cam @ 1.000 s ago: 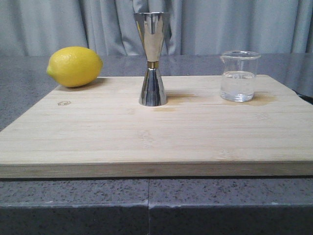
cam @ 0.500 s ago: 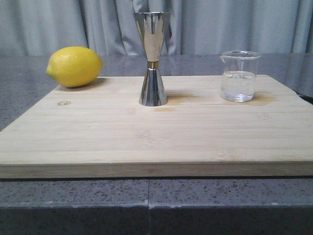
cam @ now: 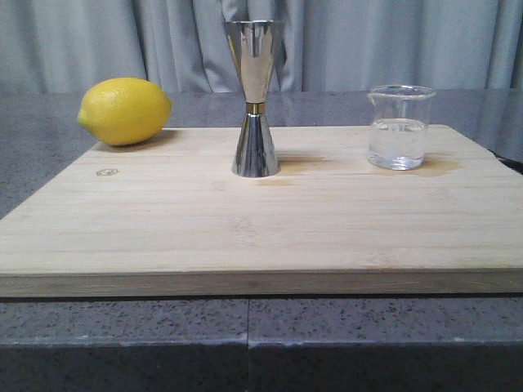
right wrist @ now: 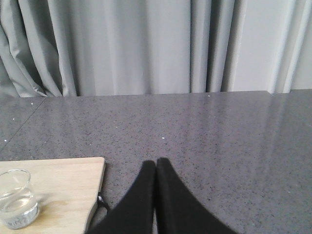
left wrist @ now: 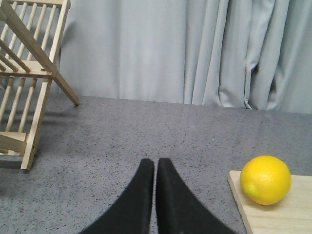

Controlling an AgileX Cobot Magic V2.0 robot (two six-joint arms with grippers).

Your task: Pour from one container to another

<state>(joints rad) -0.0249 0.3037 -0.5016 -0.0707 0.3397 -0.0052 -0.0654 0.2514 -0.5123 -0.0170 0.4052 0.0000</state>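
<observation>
The clear glass beaker (cam: pixel 400 127) stands upright at the back right of the wooden board (cam: pixel 245 237), with clear liquid up to about half its height. It also shows in the right wrist view as the beaker (right wrist: pixel 16 199). The steel hourglass jigger (cam: pixel 255 98) with a gold band stands upright at the board's back middle. Neither gripper shows in the front view. My left gripper (left wrist: pixel 155 162) is shut and empty over the grey counter, off the board's left side. Over the counter past the board's right edge, my right gripper (right wrist: pixel 156 162) is shut on nothing.
A yellow lemon (cam: pixel 125 110) lies at the board's back left corner, also seen as the lemon (left wrist: pixel 265 179). A wooden rack (left wrist: pixel 27 83) stands on the counter further left. Grey curtains (cam: pixel 368 41) hang behind the counter. A dark cord (right wrist: pixel 102 202) lies by the board's right edge.
</observation>
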